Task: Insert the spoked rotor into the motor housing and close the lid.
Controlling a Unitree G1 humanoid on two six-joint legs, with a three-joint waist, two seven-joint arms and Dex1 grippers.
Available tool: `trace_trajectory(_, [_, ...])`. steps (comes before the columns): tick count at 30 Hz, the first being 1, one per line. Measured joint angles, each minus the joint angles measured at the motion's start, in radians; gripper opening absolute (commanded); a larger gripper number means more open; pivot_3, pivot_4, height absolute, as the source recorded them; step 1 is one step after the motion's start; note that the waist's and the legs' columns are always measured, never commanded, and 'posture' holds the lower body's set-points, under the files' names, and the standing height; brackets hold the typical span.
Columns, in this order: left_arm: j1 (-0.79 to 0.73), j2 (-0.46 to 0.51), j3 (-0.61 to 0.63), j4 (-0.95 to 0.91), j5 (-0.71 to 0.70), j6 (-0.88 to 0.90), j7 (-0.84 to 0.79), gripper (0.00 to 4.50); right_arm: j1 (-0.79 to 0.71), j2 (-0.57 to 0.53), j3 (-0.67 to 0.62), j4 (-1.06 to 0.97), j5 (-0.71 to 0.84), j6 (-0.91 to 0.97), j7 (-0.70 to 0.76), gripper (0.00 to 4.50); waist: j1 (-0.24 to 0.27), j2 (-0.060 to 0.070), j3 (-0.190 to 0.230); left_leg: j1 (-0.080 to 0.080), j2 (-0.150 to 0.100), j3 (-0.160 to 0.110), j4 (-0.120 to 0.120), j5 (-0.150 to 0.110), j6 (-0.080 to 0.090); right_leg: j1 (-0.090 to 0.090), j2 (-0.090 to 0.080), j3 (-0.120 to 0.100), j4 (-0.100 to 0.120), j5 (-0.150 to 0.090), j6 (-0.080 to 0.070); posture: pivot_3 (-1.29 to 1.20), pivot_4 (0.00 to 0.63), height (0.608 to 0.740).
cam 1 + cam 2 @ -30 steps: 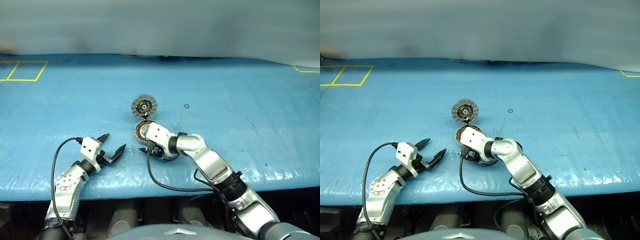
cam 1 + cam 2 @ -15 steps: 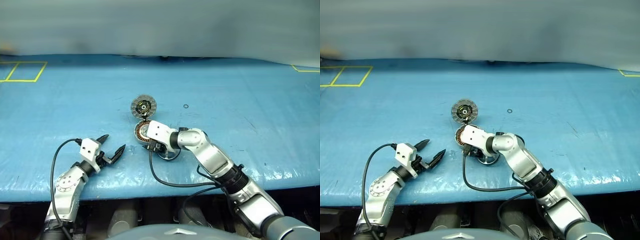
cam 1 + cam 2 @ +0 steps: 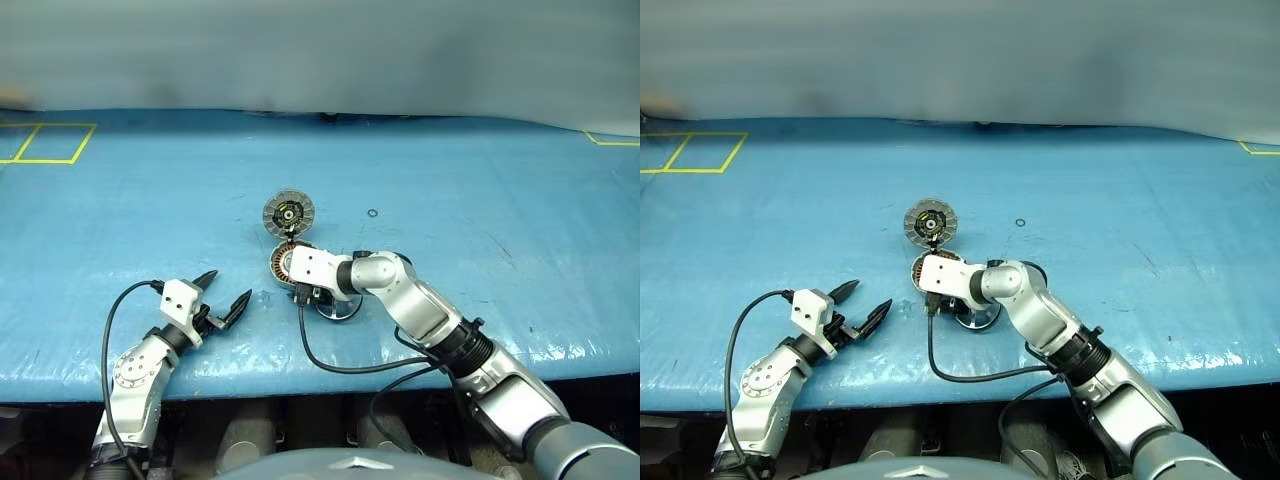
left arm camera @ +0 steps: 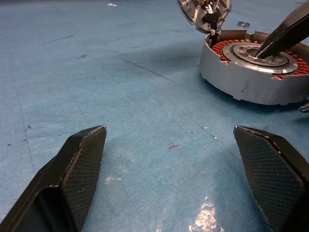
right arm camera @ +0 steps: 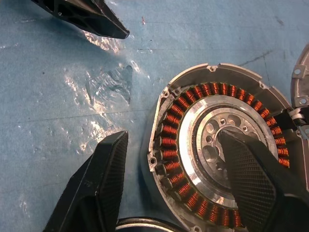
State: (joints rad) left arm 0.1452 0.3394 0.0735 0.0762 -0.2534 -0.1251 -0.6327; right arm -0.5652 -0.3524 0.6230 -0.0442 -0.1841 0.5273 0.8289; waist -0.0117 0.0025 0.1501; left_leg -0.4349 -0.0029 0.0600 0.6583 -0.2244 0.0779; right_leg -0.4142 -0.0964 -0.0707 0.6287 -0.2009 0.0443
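Since a second ago the right hand [image 5: 174,179] has shifted and turned slightly over the motor housing [image 5: 212,150], beside the spoked rotor [image 3: 338,305], a rigid, slippery-looking piece best pinched by its rim; both hands are spread empty, the left hand [image 3: 222,300] wide.

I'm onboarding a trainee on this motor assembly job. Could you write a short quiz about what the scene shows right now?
1. True or false: the spoked rotor already sits inside the motor housing.
2. Which gripper reaches over the housing? A) left gripper B) right gripper C) both
3. Is the lid shut over the housing or open?

Key:
1. False. It lies on the blue table beside the housing.
2. B. One finger is over the silver hub and the other is outside the wall.
3. Open. The copper coils are exposed.
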Motion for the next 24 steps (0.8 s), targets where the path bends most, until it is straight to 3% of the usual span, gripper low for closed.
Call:
trace_trajectory(3, [0.004,-0.004,-0.001,-0.003,0.000,-0.004,0.001,4.50,-0.004,-0.002,0.002,0.000,-0.009,-0.001,0.009,2.58,0.000,0.000,0.000,0.000,0.000,0.000,0.000,0.000,0.000,0.000,0.000,0.000,0.000,0.000,0.000,0.00,0.150,0.740])
trace_trajectory(5, [0.008,-0.004,-0.001,-0.003,0.000,-0.010,0.002,4.50,-0.008,-0.004,0.000,0.000,-0.012,0.000,0.019,2.00,0.000,0.000,-0.001,0.000,0.000,0.000,0.000,0.000,0.000,0.000,0.000,0.000,0.000,0.000,0.000,0.00,0.150,0.740])
trace_trajectory(13, [0.017,-0.004,-0.001,-0.006,0.000,-0.012,0.006,4.50,0.003,0.010,-0.009,-0.009,-0.017,0.008,0.021,1.95,-0.001,0.000,-0.001,0.001,0.000,0.000,-0.001,0.000,0.000,0.000,-0.001,0.001,0.000,0.000,0.000,0.00,0.150,0.740])
trace_trajectory(24, [0.020,0.006,0.004,-0.007,-0.002,-0.012,-0.001,4.50,0.062,0.111,-0.026,-0.077,0.011,0.118,-0.012,1.95,-0.006,0.000,-0.001,0.001,0.002,0.000,-0.003,0.000,-0.001,0.000,0.000,0.002,0.000,-0.001,-0.002,0.00,0.150,0.740])
